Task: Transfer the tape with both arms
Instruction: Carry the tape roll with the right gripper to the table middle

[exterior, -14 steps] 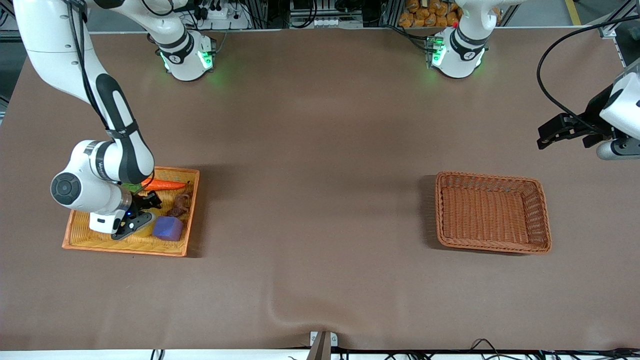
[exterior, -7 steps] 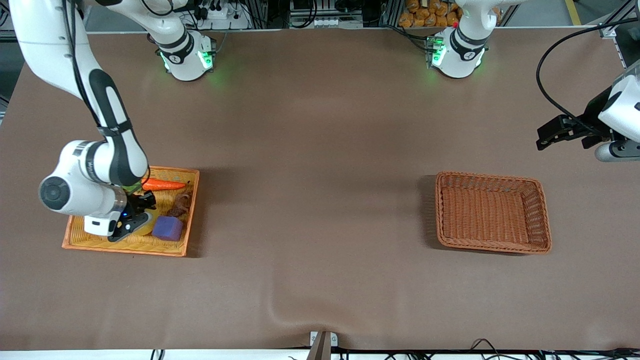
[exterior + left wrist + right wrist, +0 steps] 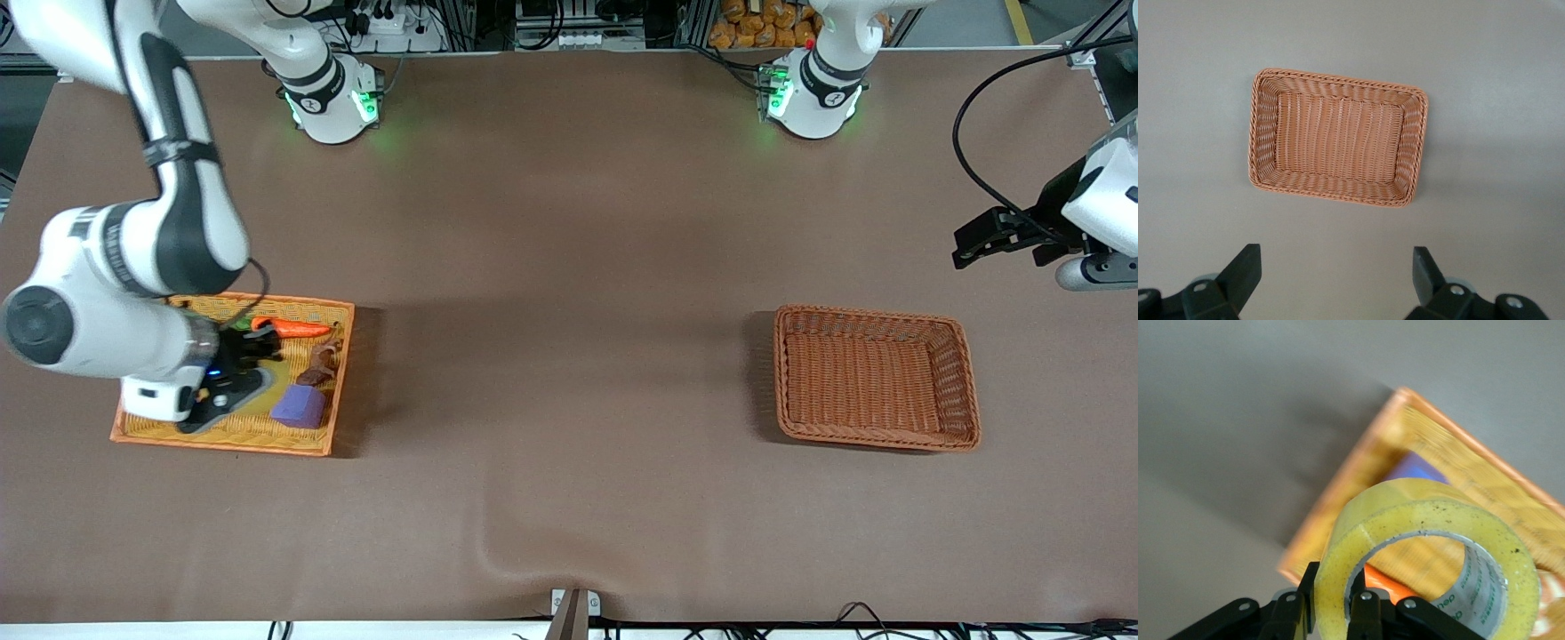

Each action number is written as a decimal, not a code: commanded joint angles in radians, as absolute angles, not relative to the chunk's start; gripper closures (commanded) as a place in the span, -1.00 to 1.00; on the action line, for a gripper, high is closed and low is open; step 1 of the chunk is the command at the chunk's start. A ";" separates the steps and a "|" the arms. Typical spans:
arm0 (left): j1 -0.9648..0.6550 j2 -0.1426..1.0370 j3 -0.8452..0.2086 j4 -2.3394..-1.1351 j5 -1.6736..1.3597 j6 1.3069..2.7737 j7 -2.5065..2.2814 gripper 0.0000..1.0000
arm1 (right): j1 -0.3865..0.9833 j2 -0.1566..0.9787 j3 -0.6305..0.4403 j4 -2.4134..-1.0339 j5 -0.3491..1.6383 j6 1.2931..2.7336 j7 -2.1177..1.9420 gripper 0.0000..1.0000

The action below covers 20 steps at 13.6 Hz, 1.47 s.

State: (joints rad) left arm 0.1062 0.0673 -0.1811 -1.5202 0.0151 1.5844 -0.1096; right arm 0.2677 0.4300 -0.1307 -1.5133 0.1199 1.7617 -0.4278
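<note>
Because the tape [image 3: 1431, 553] must first come out of the shallow orange tray [image 3: 151, 431] at the right arm's end of the worktop [image 3: 569, 267], the right claw [image 3: 233, 378] hangs over that tray and pinches the roll's wall between its fingers, one inside the grey core and one outside, so the ring rides up with it; from the front the roll is mostly hidden under the wrist, so its height above the tray is hard to judge. Beneath it in the tray lie a toy carrot [image 3: 293, 328], a small brown piece I cannot identify [image 3: 320, 363], and a purple cube [image 3: 300, 406], and whether any of them is close enough to be clipped is just as hard to judge. Bare brown worktop separates this from the empty wicker basket [image 3: 876, 378], the likely destination. Over the worktop near that basket, the left claw [image 3: 1335, 273] waits spread wide, holding nothing, ready to receive.
</note>
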 commanded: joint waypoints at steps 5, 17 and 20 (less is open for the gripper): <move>0.115 0.083 -0.183 -1.506 -0.008 1.577 -0.084 -1.00 | 0.703 0.579 -0.140 -1.392 0.140 1.927 0.404 1.00; 0.109 0.112 -0.183 -1.516 -0.009 1.578 -0.101 -1.00 | 0.885 0.871 -0.094 -1.207 0.173 2.285 0.703 -0.92; 0.095 0.144 -0.195 -1.517 -0.011 1.604 -0.103 -1.00 | 0.815 0.743 -0.103 -1.227 0.169 2.084 0.545 -1.00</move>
State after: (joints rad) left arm 0.1027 0.1233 -0.1870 -1.5225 0.0146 1.5885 -0.1097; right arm 0.8783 0.8472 -0.1131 -1.1886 0.1610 2.1917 0.6415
